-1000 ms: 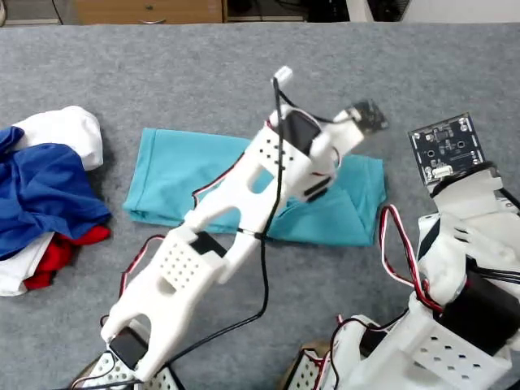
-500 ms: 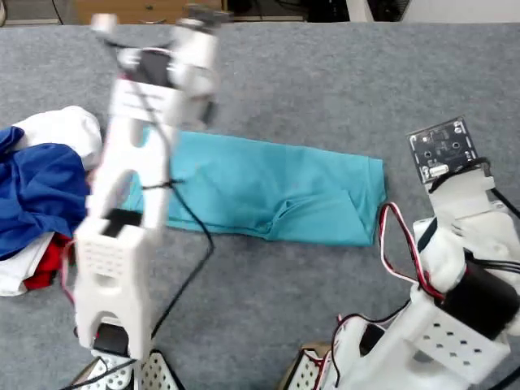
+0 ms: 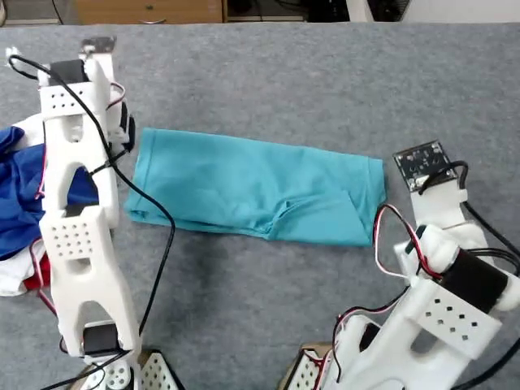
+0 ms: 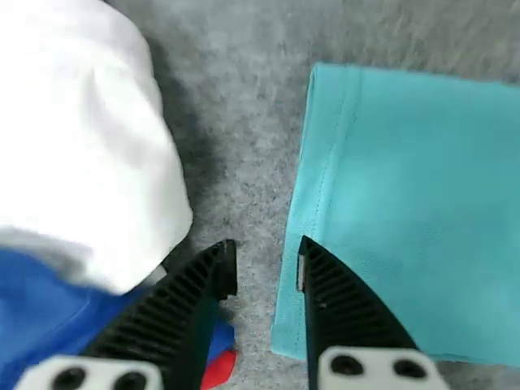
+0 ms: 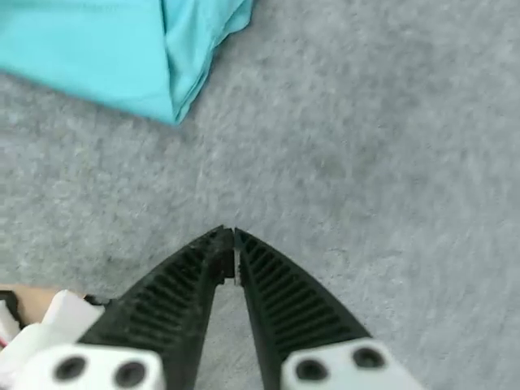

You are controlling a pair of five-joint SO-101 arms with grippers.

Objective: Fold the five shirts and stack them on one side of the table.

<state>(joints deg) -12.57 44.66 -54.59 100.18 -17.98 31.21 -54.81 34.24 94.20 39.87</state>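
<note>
Grey felt desk, wooden cabinet beyond at 12 o'clock. My left gripper is slightly apart and empty, over bare strip at 9 o'clock hem of teal shirt. I judge it lined up to pinch that short edge for a fold. My right gripper is pressed together and empty, off shirt's 4 o'clock corner, out of way. Teal shirt is a flat long band mid-desk. Unfolded pile crowds 9 o'clock: white shirt, blue shirt, red shirt. Snag risk beside left gripper.
</note>
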